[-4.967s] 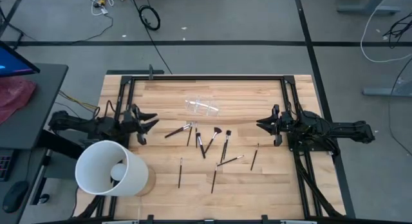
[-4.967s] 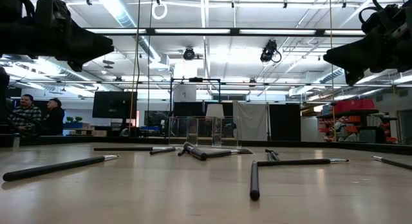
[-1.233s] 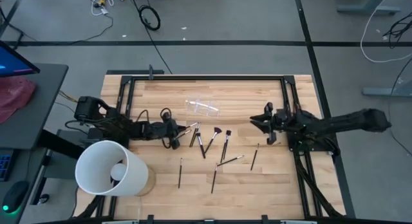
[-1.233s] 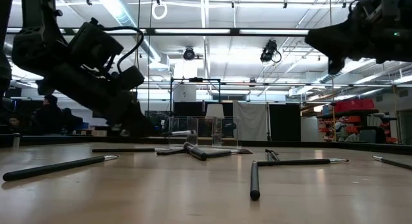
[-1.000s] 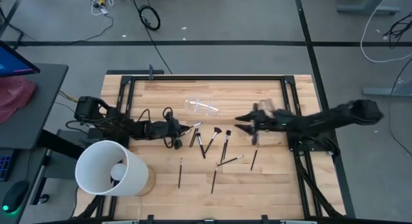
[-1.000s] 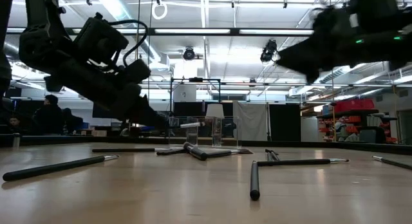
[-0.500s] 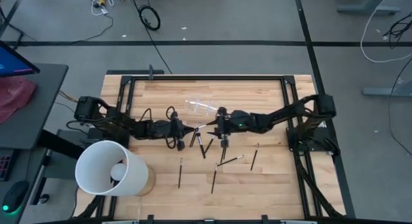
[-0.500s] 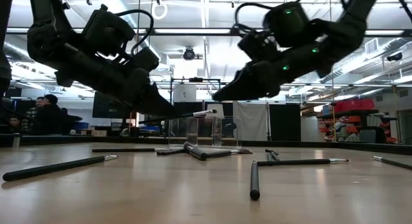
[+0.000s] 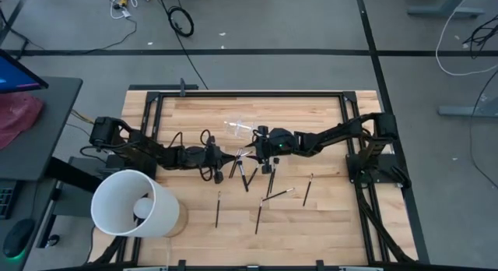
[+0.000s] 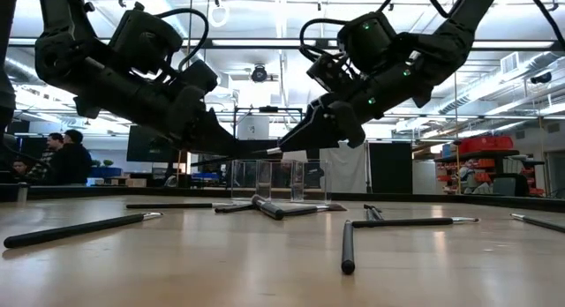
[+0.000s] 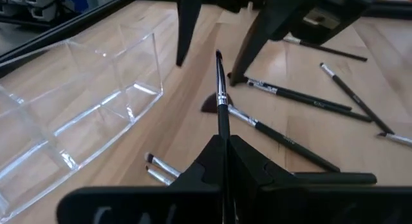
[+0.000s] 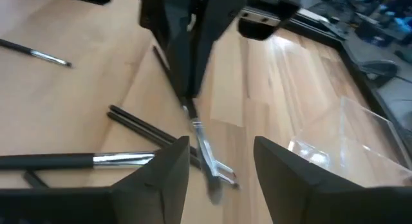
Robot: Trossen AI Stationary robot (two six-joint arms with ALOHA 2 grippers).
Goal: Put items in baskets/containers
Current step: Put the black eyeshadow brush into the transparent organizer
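**Ana:** High view first, biggest things down. What lies around the two pincers?

**Ben:** The wooden table [image 9: 311,216] carries it all. A white bucket [image 9: 132,205] stands at the near corner in front of the left arm, well apart from both pincers. The left gripper [image 9: 230,156] and the right gripper [image 9: 254,152] meet nose to nose near the table's middle.

**Ana:** And the container?

**Ben:** The clear plastic holder [image 9: 245,129] sits just beyond the two pincers, on the far side, apart from both. In the left wrist view the holder [image 11: 71,114] shows its see-through dividing walls and lies off to one side of the held brush.

**Ana:** State of the left pincer?

**Ben:** Clamped narrow on a makeup brush [image 11: 221,111]. The dark handle runs straight out between its fingers [image 11: 257,176], silvery ferrule midway, tip pointing at the other arm. In the low view the left gripper [image 10: 237,150] carries that brush [image 10: 260,152] clear above the wood.

**Ana:** The right one?

**Ben:** Partly open, holding nothing. In the right wrist view its fingers [image 12: 164,169] stand on either side of the brush tip [image 12: 199,137], not touching it. In the low view the right gripper [image 10: 296,141] comes down at a slant to the brush's end.

**Ana:** The other brushes?

**Ben:** The loose brushes [image 9: 261,197] lie scattered flat on the wood, directly below and on the near side of the pincers; one [image 9: 307,188] lies farther off under the right arm.
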